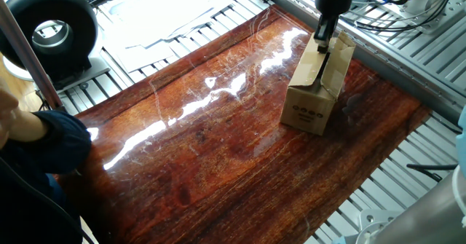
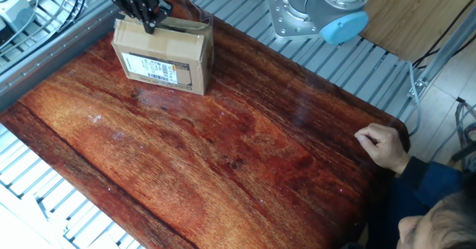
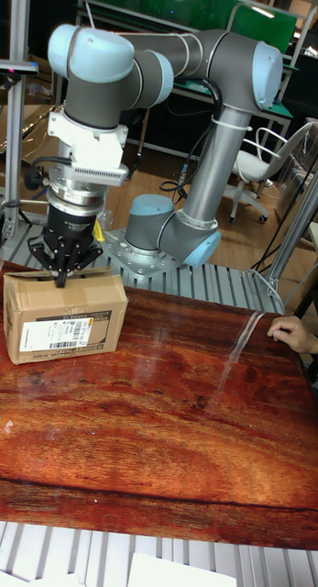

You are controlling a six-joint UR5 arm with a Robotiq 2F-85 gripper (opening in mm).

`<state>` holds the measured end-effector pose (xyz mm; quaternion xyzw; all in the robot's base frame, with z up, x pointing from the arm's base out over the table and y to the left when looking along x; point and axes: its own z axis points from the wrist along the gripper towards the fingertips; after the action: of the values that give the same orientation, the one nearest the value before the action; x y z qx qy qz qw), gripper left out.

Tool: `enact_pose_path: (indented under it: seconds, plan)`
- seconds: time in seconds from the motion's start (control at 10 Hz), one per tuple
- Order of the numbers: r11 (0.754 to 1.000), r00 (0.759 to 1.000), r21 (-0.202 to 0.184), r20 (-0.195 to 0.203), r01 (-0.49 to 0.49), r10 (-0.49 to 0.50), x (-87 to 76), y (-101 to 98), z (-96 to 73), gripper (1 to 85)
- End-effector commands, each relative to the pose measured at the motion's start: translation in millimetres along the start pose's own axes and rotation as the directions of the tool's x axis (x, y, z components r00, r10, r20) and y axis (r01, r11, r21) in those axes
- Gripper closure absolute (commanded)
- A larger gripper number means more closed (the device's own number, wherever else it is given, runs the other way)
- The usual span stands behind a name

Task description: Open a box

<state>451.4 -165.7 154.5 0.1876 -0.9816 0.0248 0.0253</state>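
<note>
Box: the brown corrugated cardboard box stands on the desk, near its far corner in one fixed view, close to the edge where the metal slats begin.
Box faces: an end face with a row of dark round printed marks turns toward one fixed view; a long side with a white barcode label turns toward the tall fixed view.
Box flaps: one top flap is raised a little along the long edge in one fixed view; the rest of the top lies roughly flat in the other fixed view.
Gripper: the gripper hangs straight down over the box, at the end away from the printed marks.
Fingers: the black fingers are drawn close together, tips at the top of the box by the flap seam; whether they pinch a flap cannot be told.
Arm: the grey and blue UR5 arm bends over from its base behind the box.
Desk: glossy reddish wood with bright glare.
Person's hand: a hand rests on the desk edge, well apart from the box.
Fan: a black round fan stands beyond the desk, far from the box.
</note>
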Motion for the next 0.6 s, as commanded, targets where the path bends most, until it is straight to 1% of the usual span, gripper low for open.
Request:
enact_pose_path:
  seconds: [0.0,0.1,0.4,0.5]
  plan:
    - [1.0,1.0,-0.014,0.024,-0.003,0.003,0.2,1.6,8.9,84.7]
    - [1.0,1.0,-0.015,0.012,0.003,-0.003,7.1,0.5,9.3,84.7]
    - [0.999,1.0,-0.03,-0.017,0.013,-0.014,22.1,2.6,-0.9,84.7]
    - [0.999,0.999,-0.04,-0.036,0.022,-0.024,31.0,4.4,-4.8,84.7]
